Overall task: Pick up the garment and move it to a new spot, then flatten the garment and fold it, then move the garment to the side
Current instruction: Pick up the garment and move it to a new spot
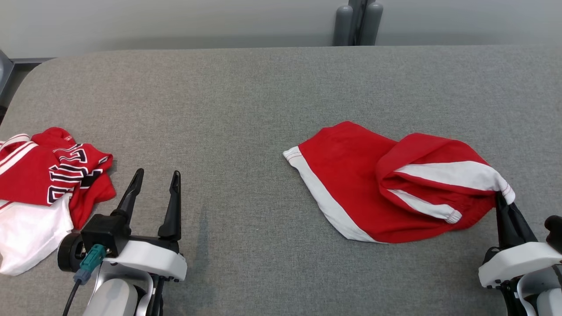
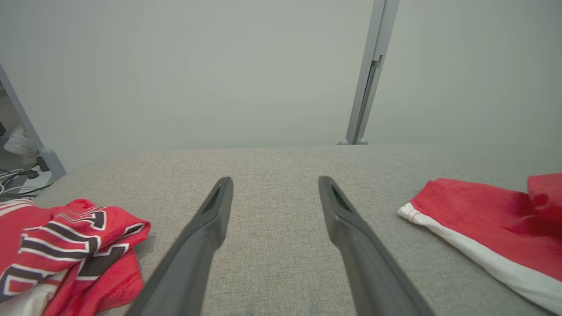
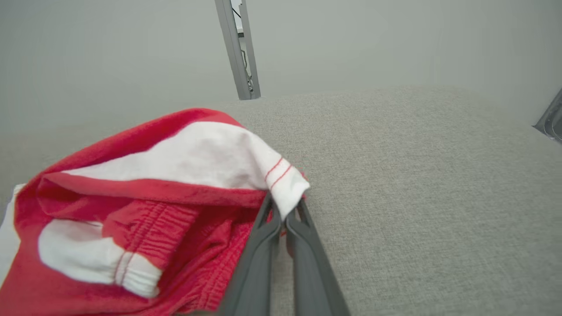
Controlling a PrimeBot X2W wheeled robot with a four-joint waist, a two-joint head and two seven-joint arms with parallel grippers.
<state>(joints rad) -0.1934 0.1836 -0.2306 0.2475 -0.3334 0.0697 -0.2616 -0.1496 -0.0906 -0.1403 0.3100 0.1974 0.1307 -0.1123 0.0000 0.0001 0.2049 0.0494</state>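
Note:
The garment (image 1: pixel 351 175) is a pair of red shorts with white side stripes, lying crumpled at the centre right of the grey table (image 1: pixel 263 87). My right gripper (image 1: pixel 502 198) is shut on the garment's white-striped right corner; the right wrist view shows that white hem (image 3: pixel 285 188) pinched between the closed fingers (image 3: pixel 263 245), with the elastic waistband bunched to the left. My left gripper (image 1: pixel 154 181) stands open at the lower left, nothing between its fingers (image 2: pixel 210 228), well apart from the garment's hem edge (image 2: pixel 461 228).
A second red, white and black jersey (image 1: pixel 44 175) lies heaped at the table's left edge, just left of the left gripper, and appears as the jersey (image 2: pixel 66 250) in the left wrist view. A grey post (image 1: pixel 358 22) stands behind the far edge.

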